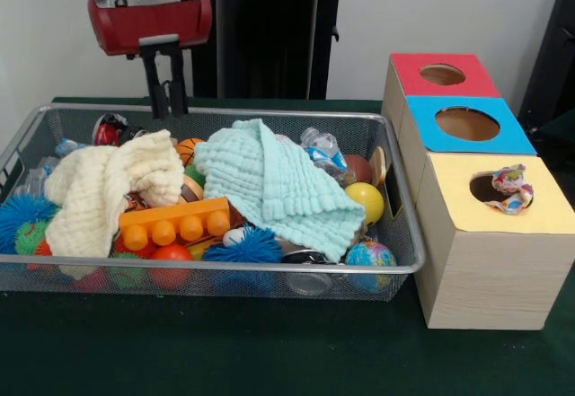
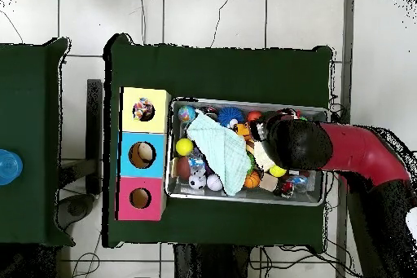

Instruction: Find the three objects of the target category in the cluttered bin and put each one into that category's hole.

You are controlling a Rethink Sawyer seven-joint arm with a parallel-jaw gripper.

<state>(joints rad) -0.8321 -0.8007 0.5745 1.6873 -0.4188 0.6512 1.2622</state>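
The silver wire-mesh bin (image 1: 225, 268) is full of toys; it also shows in the overhead view (image 2: 244, 102). One spotted fabric piece (image 1: 509, 189) sits in the hole (image 1: 485, 189) of the yellow-faced box (image 1: 503, 234), partly poking out; it also shows from above (image 2: 143, 110). I see no other spotted piece in the bin; the cloths hide much of it. My gripper (image 1: 171, 100) hangs over the bin's left half, closed and empty. From above, the red arm (image 2: 358, 152) covers it.
A cream cloth (image 1: 103, 189) and a mint-green waffle cloth (image 1: 269, 185) lie over the clutter. Around them are an orange brick (image 1: 175, 221), blue spiky balls (image 1: 243, 245), a yellow ball (image 1: 367, 200) and a globe ball (image 1: 370, 255). The blue-faced box (image 1: 467, 125) and red-faced box (image 1: 443, 74) stand behind the yellow one.
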